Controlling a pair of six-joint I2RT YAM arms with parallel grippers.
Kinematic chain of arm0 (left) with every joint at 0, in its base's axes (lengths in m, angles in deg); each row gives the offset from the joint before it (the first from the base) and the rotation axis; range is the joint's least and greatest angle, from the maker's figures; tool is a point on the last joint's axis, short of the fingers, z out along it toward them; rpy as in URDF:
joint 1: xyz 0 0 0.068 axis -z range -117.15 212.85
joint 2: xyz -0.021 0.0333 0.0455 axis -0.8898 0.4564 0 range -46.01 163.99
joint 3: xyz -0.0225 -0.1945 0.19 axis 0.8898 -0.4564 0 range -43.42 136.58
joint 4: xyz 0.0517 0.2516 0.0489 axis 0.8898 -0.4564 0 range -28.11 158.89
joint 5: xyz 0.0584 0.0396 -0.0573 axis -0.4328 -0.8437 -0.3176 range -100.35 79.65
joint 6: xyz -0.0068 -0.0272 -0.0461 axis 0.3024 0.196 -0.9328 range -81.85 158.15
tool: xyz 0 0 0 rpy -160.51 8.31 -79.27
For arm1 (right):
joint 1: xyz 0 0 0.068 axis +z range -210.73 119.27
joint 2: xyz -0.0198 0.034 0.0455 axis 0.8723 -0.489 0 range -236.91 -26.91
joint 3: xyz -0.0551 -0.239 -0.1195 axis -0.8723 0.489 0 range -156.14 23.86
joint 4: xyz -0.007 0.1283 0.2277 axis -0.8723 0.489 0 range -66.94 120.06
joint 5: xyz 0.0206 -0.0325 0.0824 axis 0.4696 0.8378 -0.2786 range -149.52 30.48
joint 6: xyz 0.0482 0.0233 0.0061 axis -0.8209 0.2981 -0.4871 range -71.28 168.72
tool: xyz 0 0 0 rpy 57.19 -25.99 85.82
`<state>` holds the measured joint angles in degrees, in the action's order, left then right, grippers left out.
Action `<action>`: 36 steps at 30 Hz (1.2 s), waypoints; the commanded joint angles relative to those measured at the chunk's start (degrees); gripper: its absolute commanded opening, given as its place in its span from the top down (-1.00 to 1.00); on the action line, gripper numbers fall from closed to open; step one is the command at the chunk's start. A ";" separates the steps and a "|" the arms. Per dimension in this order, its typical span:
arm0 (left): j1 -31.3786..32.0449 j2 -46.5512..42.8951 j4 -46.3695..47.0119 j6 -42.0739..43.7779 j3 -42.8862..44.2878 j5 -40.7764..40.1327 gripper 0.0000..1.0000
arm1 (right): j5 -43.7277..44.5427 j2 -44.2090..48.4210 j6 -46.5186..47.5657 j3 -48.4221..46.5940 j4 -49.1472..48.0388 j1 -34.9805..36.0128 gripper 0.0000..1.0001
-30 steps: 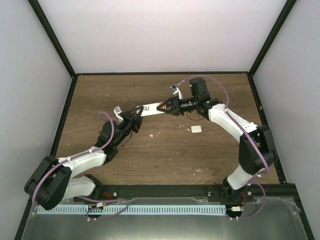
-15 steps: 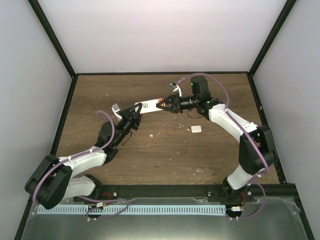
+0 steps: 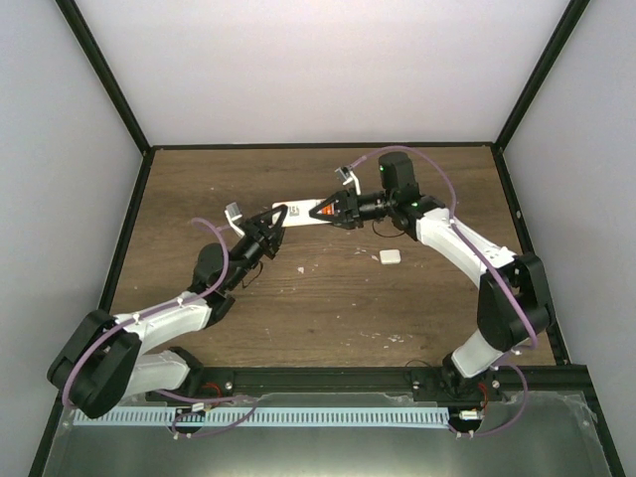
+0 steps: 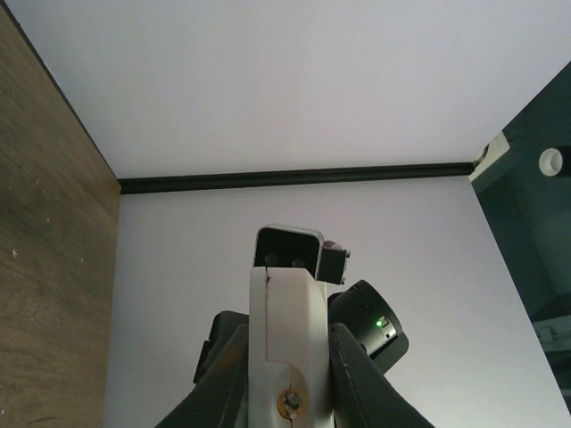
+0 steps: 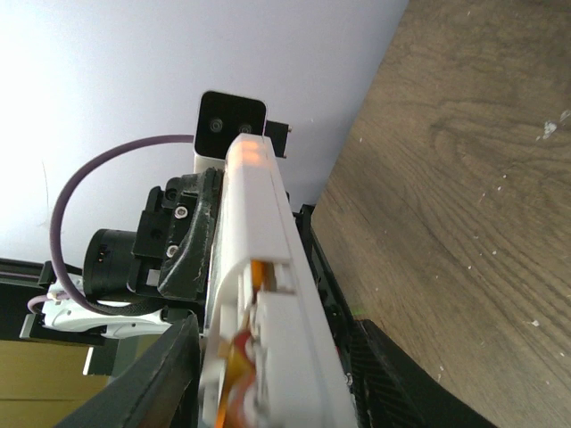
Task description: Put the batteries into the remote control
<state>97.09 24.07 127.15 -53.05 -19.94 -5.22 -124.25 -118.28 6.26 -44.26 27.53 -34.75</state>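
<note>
The remote's (image 3: 302, 212) compartment (image 5: 250, 343) is seen open in the right wrist and top views. An orange bit (image 5: 239, 358) is tucked in it, but whether that's a battery can't be told.

The remote is held over the table (image 3: 199, 189), gripped at its left end only. From the top, its long axis runs roughly left to right with a slight tilt. The left end is clamped by the left gripper (image 3: 272, 225) and the right end is between the right gripper's part-open jaws. The left jaws are closed snug on the white body, 1 finger on each side.

In the left wrist view the remote (image 4: 285, 321) is seen plain and white, pointing straight away from the camera. A notch is cut in 1 edge, and the right arm's camera sits at the remote's far end. No orange is shown there.

In the right wrist view the remote (image 5: 263, 241) is seen along its thin side, running off toward the left gripper.

1 small white piece (image 3: 390, 257) is lying on the table, right of the remote and nearer the arm bases, well apart from it. It's shown in the top view only.
</note>
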 commanded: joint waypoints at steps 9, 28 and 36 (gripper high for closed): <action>0.15 -1.69 2.88 1.12 -0.68 -0.67 1.00 | -1.53 4.45 1.32 1.76 1.50 -3.74 0.28; 0.19 -0.12 3.31 4.93 1.36 2.18 1.00 | -2.86 4.35 -0.22 2.72 -1.60 -3.73 0.80; 0.00 -1.09 1.69 7.15 0.67 1.21 1.00 | 0.82 6.37 6.27 1.35 4.48 -4.95 0.01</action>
<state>97.06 23.85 127.79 -47.92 -20.27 -3.67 -125.56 -114.82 7.23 -41.68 28.47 -38.53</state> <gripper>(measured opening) 0.176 0.448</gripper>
